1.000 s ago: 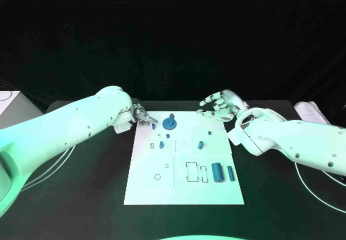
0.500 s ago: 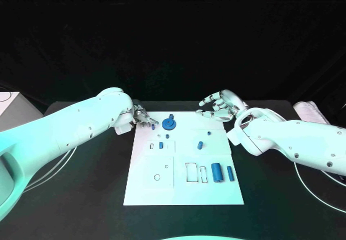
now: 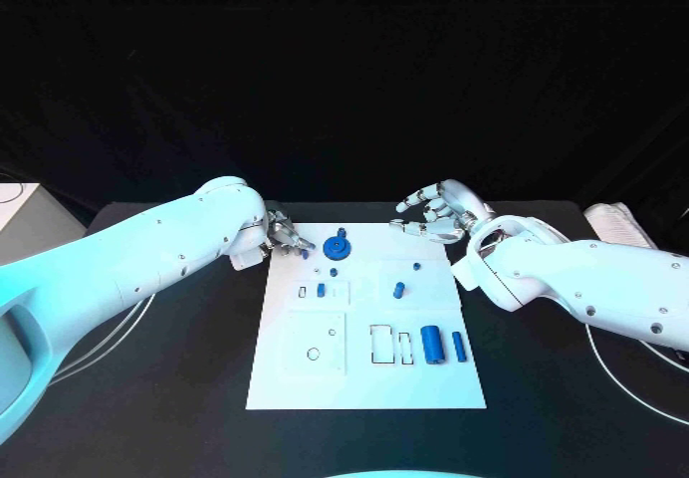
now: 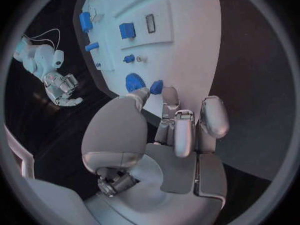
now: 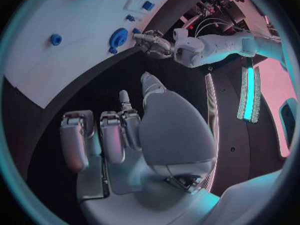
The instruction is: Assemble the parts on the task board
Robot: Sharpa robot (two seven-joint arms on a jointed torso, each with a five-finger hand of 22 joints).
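The flat white rectangular task board (image 3: 366, 319) lies in the middle of the black table (image 3: 158, 388) and serves as the landmark here. On its near half, toward the right edge, two blue cylinders lie side by side: a thick blue cylinder (image 3: 431, 345) and, just beside it, a thin blue rod (image 3: 460, 346). Left of these sits an outlined rectangular slot (image 3: 382, 344). Further up the board stand a small blue peg (image 3: 399, 290) and, left of it, a short blue block (image 3: 321, 290). Near the board's far edge rests a round blue gear-like disc (image 3: 338, 246), with a tiny blue piece (image 3: 334, 270) just on its near side. None of these parts has shifted over the last second.

At the board's far left corner, the silver left hand (image 3: 282, 235) has its slightly open fingertips at a small blue part (image 4: 156, 86), just beside the disc; since a second ago it has edged only slightly toward the disc. At the board's far right corner, the silver right hand (image 3: 438, 211) hovers off the board's edge with its fingers curled loosely and apart, holding nothing, in the same place as before.
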